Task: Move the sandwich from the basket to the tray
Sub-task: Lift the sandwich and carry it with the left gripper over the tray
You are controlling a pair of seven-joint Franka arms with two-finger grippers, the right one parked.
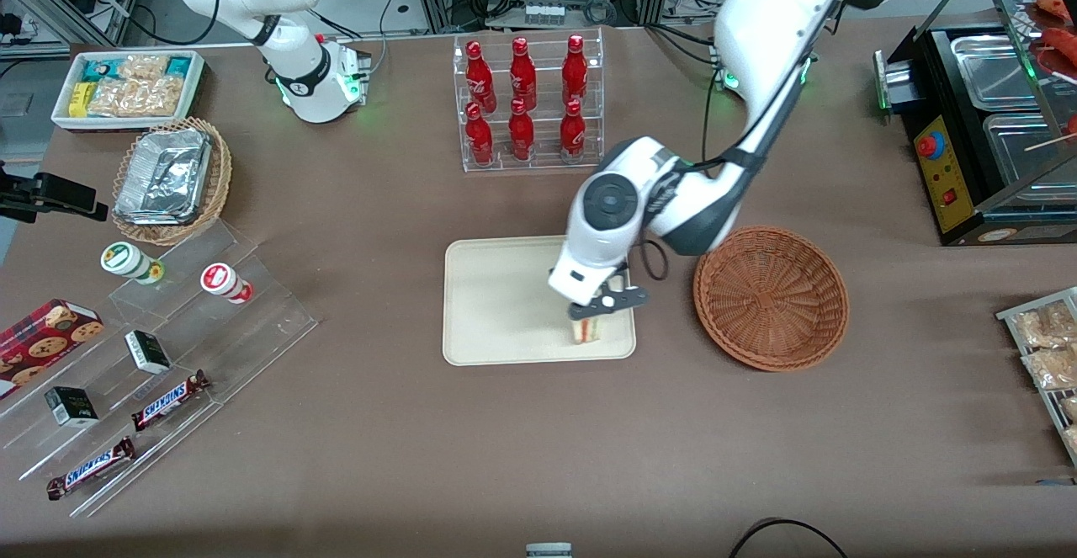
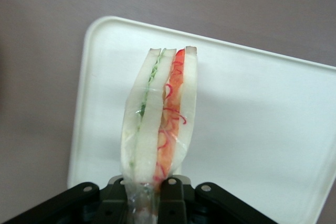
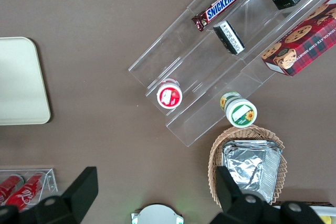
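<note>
The gripper (image 1: 607, 304) hangs over the tray (image 1: 496, 305), fingers (image 2: 170, 192) clamped on the sandwich (image 2: 160, 129), positioned to lower it, basket (image 1: 770, 297) beside.

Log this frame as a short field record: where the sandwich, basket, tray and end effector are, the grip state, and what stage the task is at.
sandwich: wrapped in clear film, held over the tray near its corner closest to the basket
basket: beside the tray, toward the working arm's end of the table; nothing in it
tray: flat on the table, nothing else on it
end effector: above the tray, fingers shut on the sandwich's top edge
contact with tray: cannot tell whether the sandwich touches it yet
stage: sandwich out of the basket, not yet released
</note>
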